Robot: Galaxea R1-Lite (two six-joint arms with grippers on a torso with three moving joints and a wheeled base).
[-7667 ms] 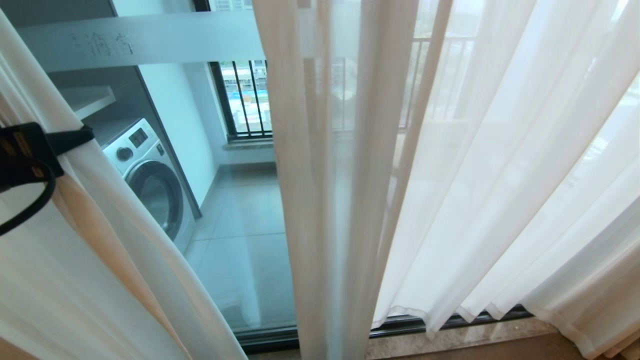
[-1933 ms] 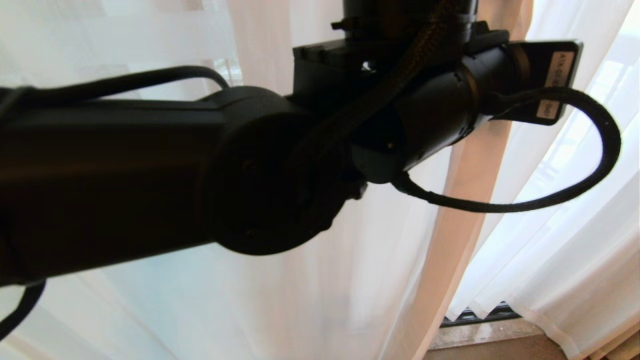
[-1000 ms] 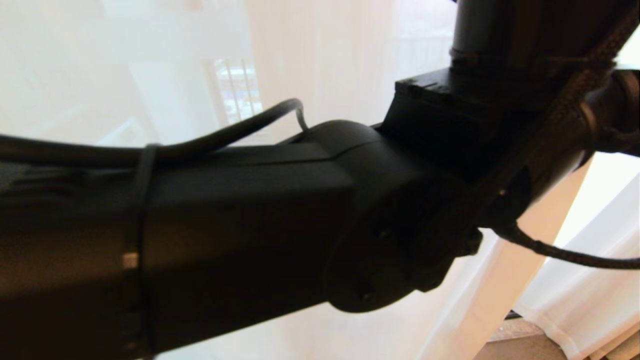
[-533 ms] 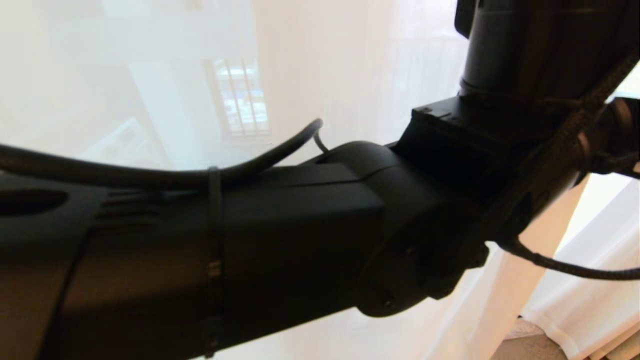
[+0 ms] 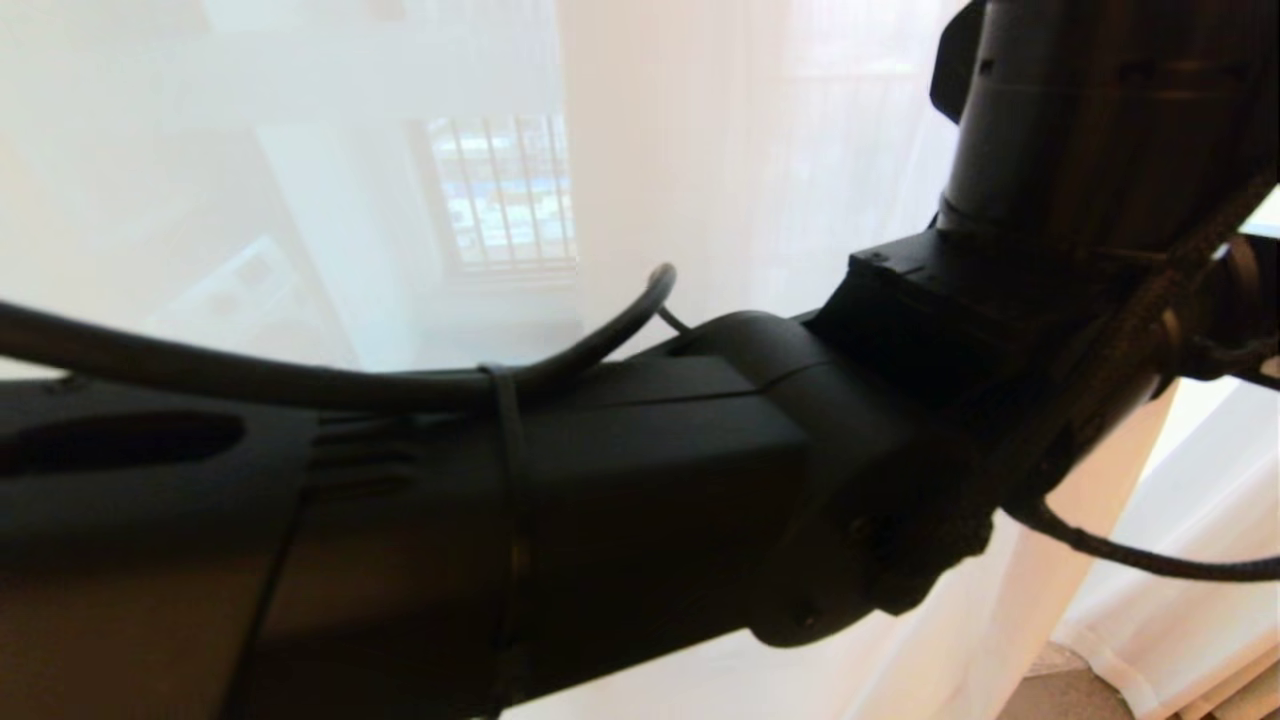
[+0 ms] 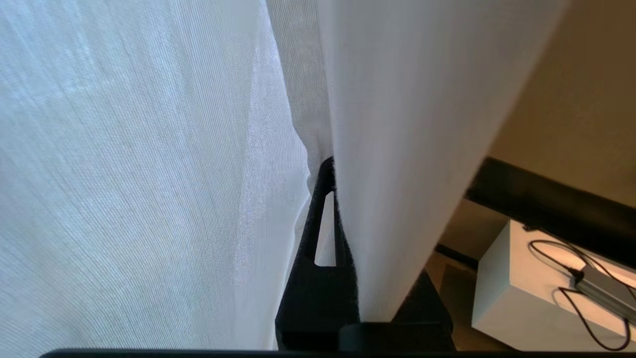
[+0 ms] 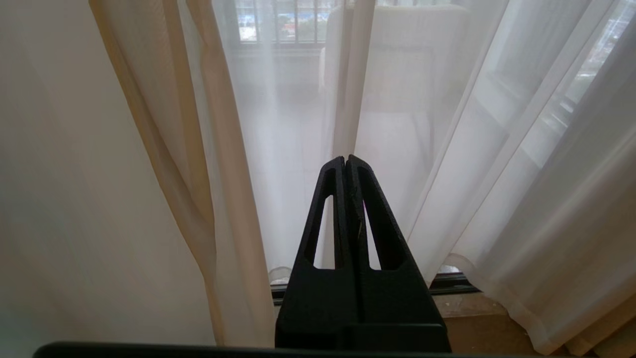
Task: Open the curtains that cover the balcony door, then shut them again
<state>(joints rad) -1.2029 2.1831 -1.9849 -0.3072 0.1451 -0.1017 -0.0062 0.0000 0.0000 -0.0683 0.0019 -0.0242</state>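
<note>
My left gripper [image 6: 332, 171] clamped on the sheer white curtains [image 6: 149, 174] — my right gripper [image 7: 346, 160] pressed together, empty.

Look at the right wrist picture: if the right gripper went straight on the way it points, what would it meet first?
Probably the sheer white curtains hanging ahead of the right gripper, whose fingers are shut and hold nothing. The balcony door lies behind them; how far off the fabric hangs is unclear.
</note>
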